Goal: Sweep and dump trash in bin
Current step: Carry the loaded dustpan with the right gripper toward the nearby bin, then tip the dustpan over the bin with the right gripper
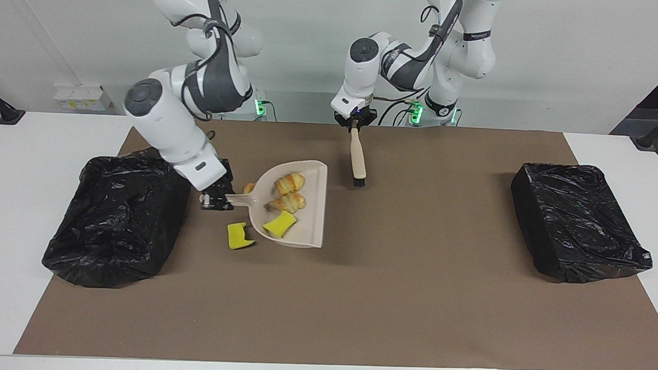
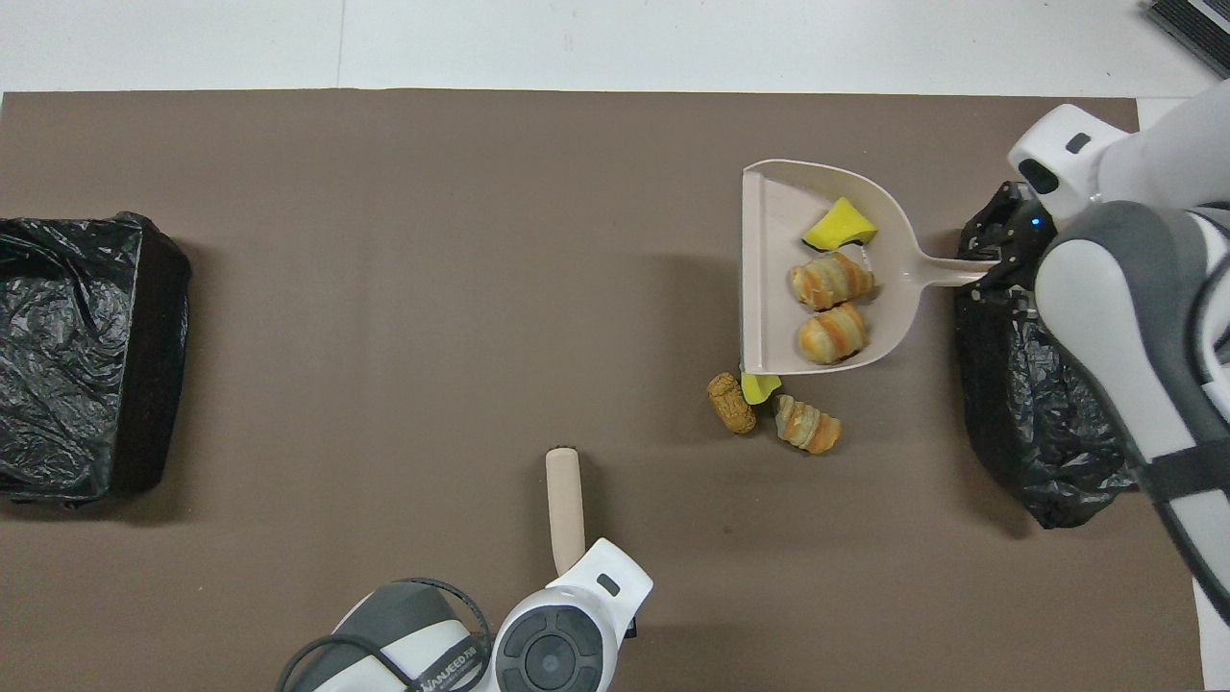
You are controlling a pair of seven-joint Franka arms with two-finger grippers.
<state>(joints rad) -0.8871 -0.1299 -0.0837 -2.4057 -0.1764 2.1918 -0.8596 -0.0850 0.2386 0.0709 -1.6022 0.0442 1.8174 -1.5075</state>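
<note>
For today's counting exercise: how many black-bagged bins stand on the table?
2. One bin stands at the right arm's end of the table, beside the right gripper holding the dustpan. The other bin is at the left arm's end. None looks hidden.

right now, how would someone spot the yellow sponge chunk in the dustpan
Find the beige plastic dustpan that the right gripper holds by its handle beside a black-bagged bin. Inside lie two striped golden-brown pastry rolls and the yellow sponge chunk, the only yellow piece there.

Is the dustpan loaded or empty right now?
Loaded: the dustpan holds two pastries and a yellow sponge chunk.
</note>
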